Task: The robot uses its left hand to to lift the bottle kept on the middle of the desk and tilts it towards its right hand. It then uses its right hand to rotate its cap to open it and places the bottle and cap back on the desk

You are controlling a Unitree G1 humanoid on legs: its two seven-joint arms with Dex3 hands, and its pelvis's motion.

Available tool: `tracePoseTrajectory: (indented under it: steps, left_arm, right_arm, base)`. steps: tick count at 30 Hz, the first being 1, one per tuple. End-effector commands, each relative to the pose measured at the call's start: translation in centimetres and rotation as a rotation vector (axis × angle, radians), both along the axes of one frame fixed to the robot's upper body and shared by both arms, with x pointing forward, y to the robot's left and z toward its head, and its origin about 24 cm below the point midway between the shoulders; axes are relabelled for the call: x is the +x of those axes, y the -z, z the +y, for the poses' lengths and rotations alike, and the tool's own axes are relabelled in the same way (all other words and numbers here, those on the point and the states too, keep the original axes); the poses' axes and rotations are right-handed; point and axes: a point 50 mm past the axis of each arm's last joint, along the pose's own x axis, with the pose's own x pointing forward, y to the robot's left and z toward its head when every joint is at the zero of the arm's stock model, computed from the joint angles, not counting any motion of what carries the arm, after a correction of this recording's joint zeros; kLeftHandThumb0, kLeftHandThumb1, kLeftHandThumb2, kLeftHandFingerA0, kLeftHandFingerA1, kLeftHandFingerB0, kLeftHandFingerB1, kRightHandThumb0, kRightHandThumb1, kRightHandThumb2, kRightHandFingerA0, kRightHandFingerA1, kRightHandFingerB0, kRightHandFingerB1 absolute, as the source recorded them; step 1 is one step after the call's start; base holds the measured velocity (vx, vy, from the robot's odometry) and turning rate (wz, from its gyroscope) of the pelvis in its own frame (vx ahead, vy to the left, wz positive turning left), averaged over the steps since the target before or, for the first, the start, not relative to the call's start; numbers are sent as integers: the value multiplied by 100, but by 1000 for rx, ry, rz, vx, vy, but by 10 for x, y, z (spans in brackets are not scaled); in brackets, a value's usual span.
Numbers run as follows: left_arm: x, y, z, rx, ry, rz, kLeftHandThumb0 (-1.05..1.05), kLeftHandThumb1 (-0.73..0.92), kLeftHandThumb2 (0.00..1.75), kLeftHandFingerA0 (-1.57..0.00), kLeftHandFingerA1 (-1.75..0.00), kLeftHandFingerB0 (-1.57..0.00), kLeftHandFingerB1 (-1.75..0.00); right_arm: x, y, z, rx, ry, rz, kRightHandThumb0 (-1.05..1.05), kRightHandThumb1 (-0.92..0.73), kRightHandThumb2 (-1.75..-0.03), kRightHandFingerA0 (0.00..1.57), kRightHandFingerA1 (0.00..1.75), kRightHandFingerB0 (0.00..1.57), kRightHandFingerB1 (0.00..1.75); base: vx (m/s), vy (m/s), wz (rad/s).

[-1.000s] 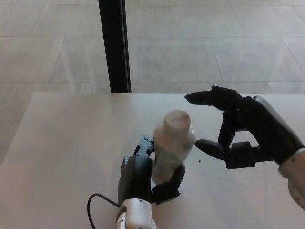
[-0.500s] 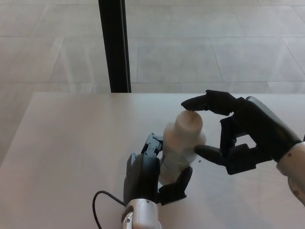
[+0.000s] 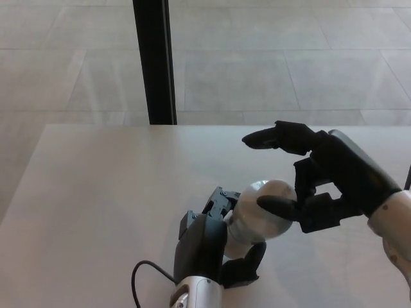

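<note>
1. Two changes stand out against the frame of half a second ago: the bottle (image 3: 257,215) has tipped much further toward the robot's right, and its cap (image 3: 277,196) end now points at the right hand (image 3: 321,186) instead of upward.
2. Left hand (image 3: 215,247) has shifted slightly rightward on the desk (image 3: 96,192) along with the bottle, and still grips the bottle's lower body, with fingers wrapped around it from the left and underneath.
3. Right hand sits in much the same place as before, fingers spread and holding nothing. Its upper finger, which rested on the cap top earlier, now reaches out above the bottle with a gap below it.
4. Lower finger (image 3: 279,206) of the right hand lies across the rounded cap end, touching or just in front of it; I cannot tell which.
5. Bottle is held above the desk's middle, between the two hands, steeply tilted.
</note>
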Motion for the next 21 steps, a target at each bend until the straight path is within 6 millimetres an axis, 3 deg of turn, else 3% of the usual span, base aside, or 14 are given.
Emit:
tracePoseTrajectory:
  steps: [1,2,7,8,9,11,12,13,15,16,18,19,20,21]
  left_arm:
    - [0,1,2,21,-4,6,30,88,122,-76,-175,-69,-158]
    - [1,0,3,18,-10,15,29,92,113,-69,-175,-63,-168]
    - [2,-1,4,27,-16,12,31,87,119,-73,-175,-67,-158]
    - [2,0,5,22,-16,6,25,88,111,-77,-175,-69,-156]
    - [3,0,6,34,-13,4,3,92,91,-68,-175,-63,-161]
    - [3,1,6,47,-12,-20,-4,92,87,-74,-175,-68,-159]
    - [3,1,6,48,-12,-24,-4,92,87,-74,-175,-68,-159]
    - [3,1,7,43,-11,-23,-7,92,84,-75,-175,-68,-157]
    - [3,1,8,31,-6,-29,7,91,91,-85,-175,-76,-153]
    - [3,1,9,48,-9,-53,4,92,73,-66,-173,-61,-134]
    - [3,1,9,49,-9,-57,4,92,73,-66,-173,-61,-134]
    - [3,1,9,52,-12,-56,4,90,68,-88,-155,-72,-132]
    - [4,0,8,64,-21,-49,8,89,73,-65,-158,-61,-128]
    - [5,0,7,75,-29,-42,8,89,73,-65,-158,-61,-128]
  right_arm:
    - [0,1,-7,-75,24,19,-52,-58,-61,96,153,46,41]
    - [-1,1,-9,-117,13,30,-52,-42,-89,119,133,40,57]
    - [-3,-1,-12,-181,-5,66,-68,-45,-85,109,133,41,52]
    - [-4,-1,-14,-189,-11,77,-62,-51,-59,96,143,46,38]
    - [-5,-1,-14,-193,-11,89,-63,-50,-59,94,146,47,39]
    - [-6,0,-16,-198,-18,107,-67,-41,-85,114,141,41,51]
    - [-6,0,-16,-198,-19,108,-67,-41,-85,114,141,41,51]
    - [-7,0,-16,-199,-25,111,-64,-48,-59,89,154,47,40]
    - [-8,1,-17,-205,-39,119,-65,-48,-59,87,156,46,40]
    - [-10,2,-17,-209,-49,129,-67,-47,-59,87,157,45,40]
    - [-11,2,-17,-210,-51,130,-67,-47,-59,87,157,45,40]
    - [-12,2,-17,-215,-55,130,-68,-47,-59,86,155,44,39]
    - [-14,3,-16,-220,-67,127,-68,-47,-59,85,155,44,39]
    - [-14,3,-15,-219,-73,124,-68,-47,-59,85,155,44,39]
  base:
    - [0,0,0]
    - [0,0,0]
    - [0,0,0]
    - [0,0,0]
    - [0,0,0]
    - [0,0,0]
    - [0,0,0]
    - [0,0,0]
    - [0,0,0]
    - [0,0,0]
    - [0,0,0]
    - [0,0,0]
    - [0,0,0]
    - [0,0,0]
